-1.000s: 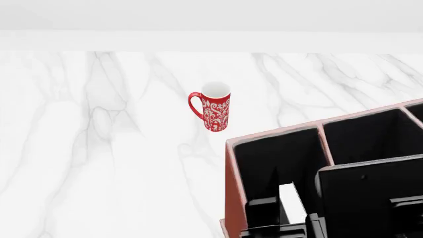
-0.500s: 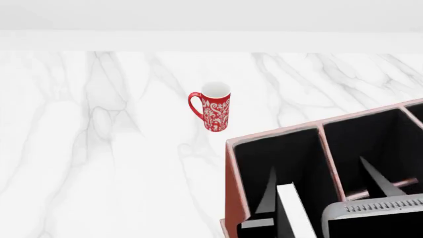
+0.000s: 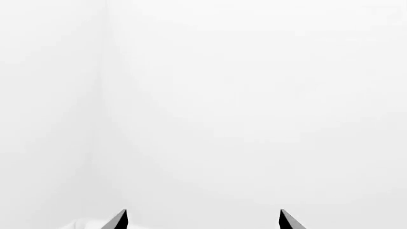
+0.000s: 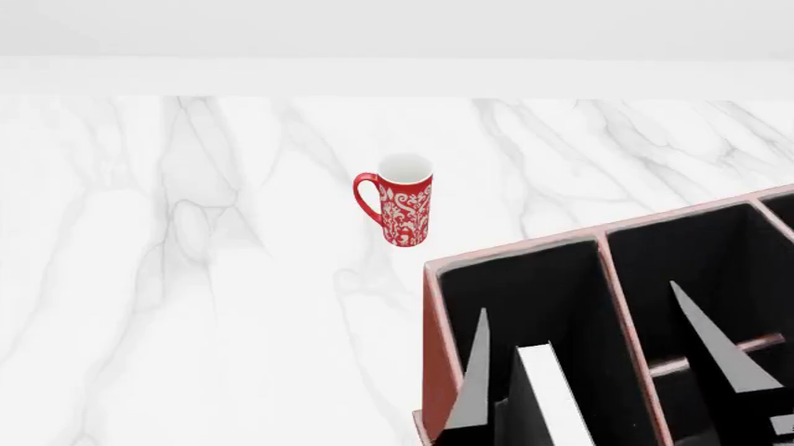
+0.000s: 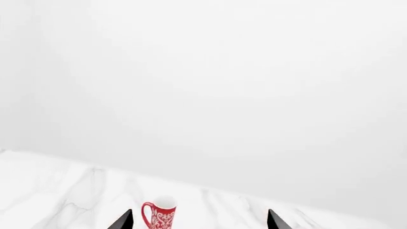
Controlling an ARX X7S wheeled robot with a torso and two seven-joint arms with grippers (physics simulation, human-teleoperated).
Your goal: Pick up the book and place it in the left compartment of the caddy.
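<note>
Book point(image 4: 548, 395) with white page edges stands on edge between the right gripper point(image 4: 577, 297)'s two grey fingers, just beside the left-hand one and well apart from the other. Those jaws are spread wide and grip nothing; the tapered fingers point(image 4: 477, 372) point up and away from the head camera. The book's cover is plain black where it shows, and its lower part is cut off by the frame edge.

Around the left-hand finger and the book lies the left compartment point(image 4: 522, 288), black-lined, with bare dark wall beyond the fingertips. The other finger rises on the far side of the reddish-brown divider point(image 4: 616, 288), in front of the neighbouring sections. The caddy point(image 4: 430, 362) closes the left compartment with a reddish-brown outer wall just outside the left-hand finger.

Beyond the fingertips, well apart from the caddy, a red mug point(image 4: 400, 209) with white scrollwork stands upright on the white marble table point(image 4: 186, 279); the pattern is its only marking. In the right wrist view the mug point(image 5: 160, 217) shows between the gripper point(image 5: 199, 211)'s two dark tips, with a plain white wall point(image 5: 241, 95) behind. To the outer side of the caddy wall the grey-veined marble runs wide and bare to its far edge.

The left gripper point(image 3: 203, 211) appears only in its own wrist view: two dark tips set wide apart, holding nothing, facing blank white wall.
</note>
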